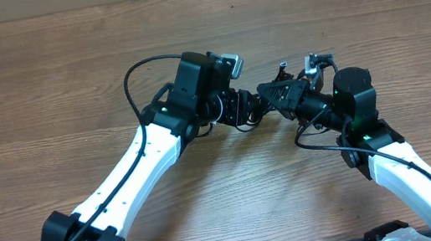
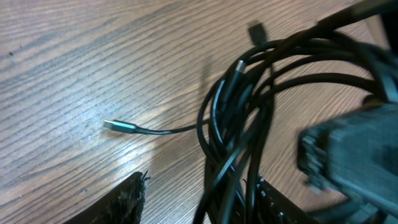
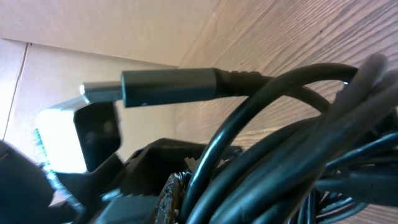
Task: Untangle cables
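Observation:
The cables [image 2: 242,106] are a bundle of thin black loops hanging between my two grippers well above the wooden table [image 1: 42,86]. One silver-tipped plug [image 2: 113,126] sticks out in the air above the table. In the overhead view the bundle [image 1: 246,118] sits between the two wrists. My left gripper [image 2: 200,185] is open, and the strands pass between its fingers close to the right finger [image 2: 273,199]. My right gripper [image 3: 205,199] is shut on the cables [image 3: 292,143], which fill its view, and a dark plug [image 3: 168,87] sticks out to the left.
Both arms meet at the table's middle, the left arm [image 1: 137,165] coming from the lower left and the right arm [image 1: 409,178] from the lower right. A thick black arm wire [image 1: 137,72] loops up behind the left wrist. Bare wood lies all around.

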